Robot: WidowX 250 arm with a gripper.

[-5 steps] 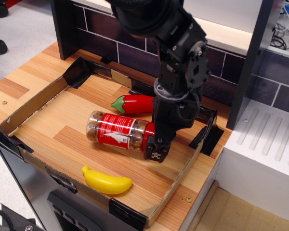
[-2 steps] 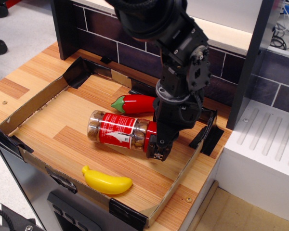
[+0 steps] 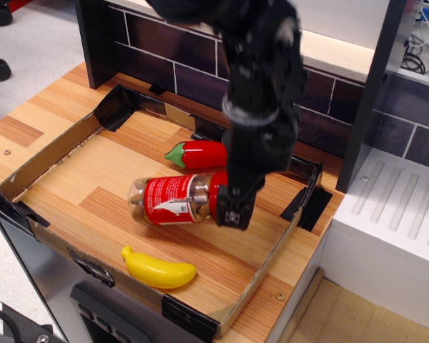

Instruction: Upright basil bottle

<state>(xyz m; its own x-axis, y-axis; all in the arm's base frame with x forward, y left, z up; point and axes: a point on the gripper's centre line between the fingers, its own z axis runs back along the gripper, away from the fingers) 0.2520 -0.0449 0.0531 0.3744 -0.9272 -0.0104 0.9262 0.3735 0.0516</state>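
Observation:
The basil bottle (image 3: 173, 200) is a clear jar with a red-and-white label and brownish contents. It lies on its side in the cardboard tray (image 3: 53, 153), base to the left, with the cap end raised slightly. My gripper (image 3: 227, 204) is shut on the bottle's red cap end, which the fingers mostly hide. The black arm reaches down from above.
A red toy chili pepper (image 3: 196, 153) with a green stem lies just behind the bottle. A yellow toy banana (image 3: 157, 269) lies near the tray's front edge. A dark brick-pattern wall stands behind and a white block (image 3: 393, 236) to the right.
The gripper has lifted and swung the bottle's cap end up; the bottle has turned from sloping down to the right to sloping slightly up. The arm has straightened more upright.

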